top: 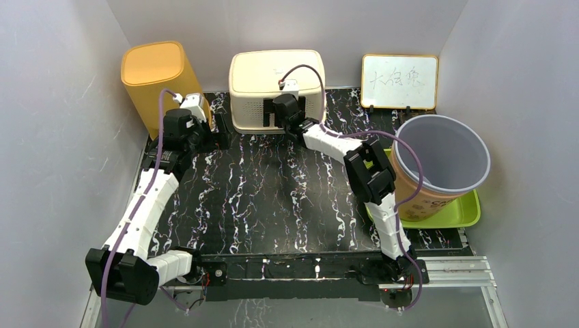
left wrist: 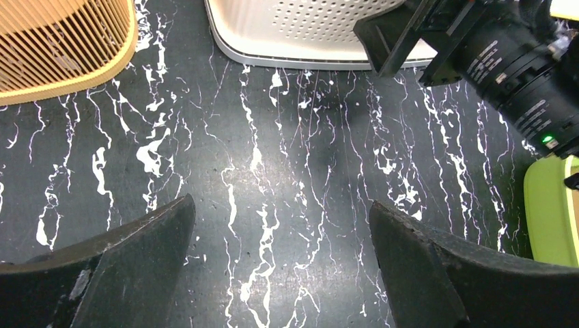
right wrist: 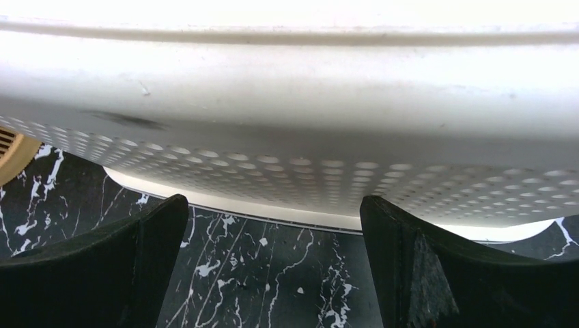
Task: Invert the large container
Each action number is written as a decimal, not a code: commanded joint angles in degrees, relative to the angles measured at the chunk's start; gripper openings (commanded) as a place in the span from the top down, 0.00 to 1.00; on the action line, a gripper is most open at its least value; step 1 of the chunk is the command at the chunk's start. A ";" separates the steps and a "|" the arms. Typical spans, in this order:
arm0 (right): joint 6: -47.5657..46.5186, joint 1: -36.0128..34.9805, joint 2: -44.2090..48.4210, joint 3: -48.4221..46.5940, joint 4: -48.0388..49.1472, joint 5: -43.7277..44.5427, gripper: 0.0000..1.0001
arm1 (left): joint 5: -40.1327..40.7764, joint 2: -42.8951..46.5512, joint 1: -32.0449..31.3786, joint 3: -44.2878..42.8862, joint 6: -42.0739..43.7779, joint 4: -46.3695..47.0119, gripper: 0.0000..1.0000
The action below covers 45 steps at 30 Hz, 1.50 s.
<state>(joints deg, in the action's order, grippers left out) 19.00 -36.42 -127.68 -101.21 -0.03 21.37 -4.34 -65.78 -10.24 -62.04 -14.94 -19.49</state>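
Big cream basket [top: 276,78]: at the back of the black table [top: 273,198], in the middle.
Right claw [right wrist: 272,205]: fingers spread wide, holding nothing, just in front of the basket's holey wall.
Left claw [left wrist: 281,205]: fingers spread wide, over bare table, front-left of the basket.
Yellow bin [top: 156,72]: left of the basket.
Tan bucket [top: 440,154]: right of the basket.

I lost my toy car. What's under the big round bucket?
A green tray sticks out beneath the bucket. The bucket covers most of the tray, so anything hidden right under it can't be seen.
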 commanded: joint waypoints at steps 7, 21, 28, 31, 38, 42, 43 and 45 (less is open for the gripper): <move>0.21 2.53 18.50 13.89 2.60 -7.37 0.02 | -2.11 2.17 -0.06 -0.34 1.62 -3.14 0.02; -2.04 -7.51 44.54 19.17 -30.07 21.65 0.14 | -4.92 2.42 -0.13 1.38 -0.06 -2.33 0.02; 5.37 -8.02 54.48 21.81 -46.79 38.33 0.13 | -10.03 -0.23 -0.11 3.34 -0.92 1.29 0.02; 10.97 -7.99 55.56 19.38 -55.83 42.16 0.12 | -12.37 -1.45 -0.12 3.47 -1.22 2.58 0.02; 14.53 -8.04 56.94 13.13 -62.86 46.31 0.15 | -14.89 -2.93 -0.17 2.79 -1.06 3.70 0.02; 14.99 -6.33 56.69 11.03 -66.41 49.26 0.16 | -15.88 -2.79 -0.11 3.29 -1.01 4.30 0.02; 15.30 -5.17 56.71 10.67 -67.21 49.39 0.16 | -16.16 -2.54 -0.08 3.78 -1.16 4.71 0.02; 14.55 -2.87 57.64 11.53 -66.55 48.70 0.16 | -16.78 -2.04 -0.12 4.92 -1.73 5.85 0.02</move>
<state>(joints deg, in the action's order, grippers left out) 32.10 -43.62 -72.25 -87.90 -63.79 66.11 -18.37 -69.23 -10.24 -58.76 -15.94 -16.01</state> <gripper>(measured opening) 0.847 0.983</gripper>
